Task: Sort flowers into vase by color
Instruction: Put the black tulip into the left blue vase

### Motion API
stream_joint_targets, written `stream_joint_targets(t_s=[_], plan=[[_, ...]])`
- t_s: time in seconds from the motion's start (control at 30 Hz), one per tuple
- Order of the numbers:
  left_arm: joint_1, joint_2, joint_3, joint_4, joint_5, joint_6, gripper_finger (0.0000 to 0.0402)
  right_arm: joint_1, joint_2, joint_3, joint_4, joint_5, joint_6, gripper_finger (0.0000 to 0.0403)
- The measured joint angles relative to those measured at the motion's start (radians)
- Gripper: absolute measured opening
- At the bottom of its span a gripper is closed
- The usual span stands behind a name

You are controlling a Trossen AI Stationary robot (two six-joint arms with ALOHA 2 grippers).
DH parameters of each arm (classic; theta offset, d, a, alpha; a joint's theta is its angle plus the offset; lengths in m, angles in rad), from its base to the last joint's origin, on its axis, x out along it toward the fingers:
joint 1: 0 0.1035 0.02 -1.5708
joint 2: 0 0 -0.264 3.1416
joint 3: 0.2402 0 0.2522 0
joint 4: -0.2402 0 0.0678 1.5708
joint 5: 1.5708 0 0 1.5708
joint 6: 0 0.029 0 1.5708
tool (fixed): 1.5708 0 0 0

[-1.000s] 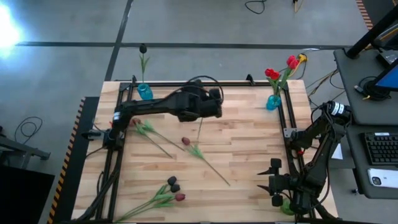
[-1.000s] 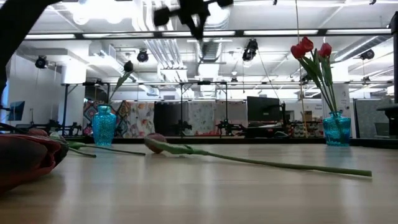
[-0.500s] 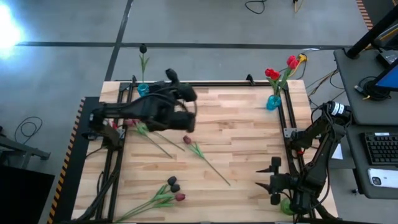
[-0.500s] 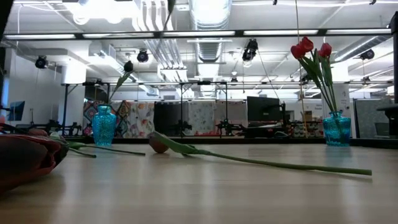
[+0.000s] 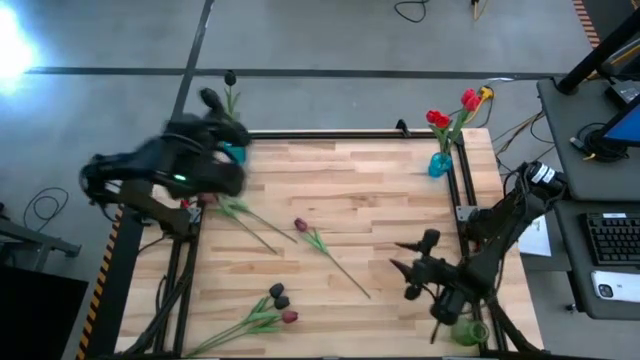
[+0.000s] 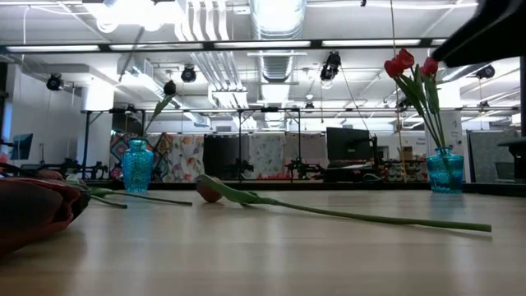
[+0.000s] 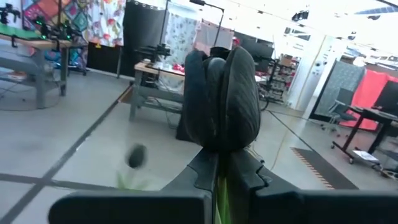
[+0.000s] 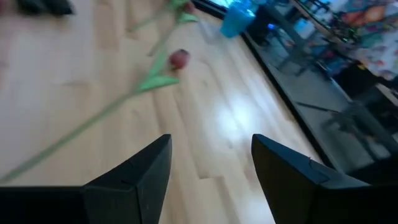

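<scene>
My left gripper (image 5: 220, 115) is shut on a black tulip (image 7: 221, 93), raised beside the left blue vase (image 5: 232, 148). That vase holds one black tulip (image 5: 230, 77). My right gripper (image 5: 405, 262) is open and empty over the table's near right part. It faces a maroon-headed tulip (image 8: 179, 59) lying flat on the wood, which also shows in the high view (image 5: 299, 226). Another tulip (image 5: 235, 212) lies to its left. A bunch with black and red heads (image 5: 278, 300) lies near the front. The right blue vase (image 5: 438, 163) holds red tulips (image 5: 440, 118). My left gripper pinches the black tulip's green stem (image 7: 222, 196) between its two fingers, just below the head. The head (image 7: 224, 81) stands out past the fingertips. The tulip is lifted clear of the table. The rest of the stem is hidden by the gripper.
A black frame rail (image 5: 330, 135) runs along the table's far edge and down both sides. Bare wood (image 5: 380, 195) lies between the two vases. In the low view a red head (image 6: 33, 210) lies close at the left, and a stem (image 6: 370, 218) crosses the middle.
My left gripper has carried the black tulip from over the table's far middle toward the far left corner, up to the left vase, staying shut. My right gripper has moved only a little, staying over the table's near right part.
</scene>
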Motion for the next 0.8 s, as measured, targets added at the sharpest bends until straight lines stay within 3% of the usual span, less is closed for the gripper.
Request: stream_joint_targets(t_s=[0.17, 0.37, 0.5, 0.67, 0.8], plan=[[-0.003, -0.143, 0.014, 0.000, 0.006, 0.205, 0.0000, -0.080, 0.000, 0.000, 0.002, 0.007, -0.028, 0.0215], [-0.024, -0.228, 0.047, 0.100, 0.195, 0.571, 0.0000, -0.206, 0.000, 0.000, 0.040, 0.026, -0.088, 0.0215], [-0.031, -0.246, 0.047, 0.274, 0.339, 0.851, 0.0000, -0.307, 0.000, 0.000, 0.190, 0.021, -0.291, 0.0215], [-0.030, -0.249, 0.045, 0.613, 0.662, 1.270, 0.0000, -0.410, 0.000, 0.000, 0.478, -0.073, -0.596, 0.0215], [-0.026, -0.232, 0.037, 0.781, 0.724, 1.489, 0.0000, -0.485, 0.000, 0.000, 0.665, -0.206, -0.769, 0.0215]])
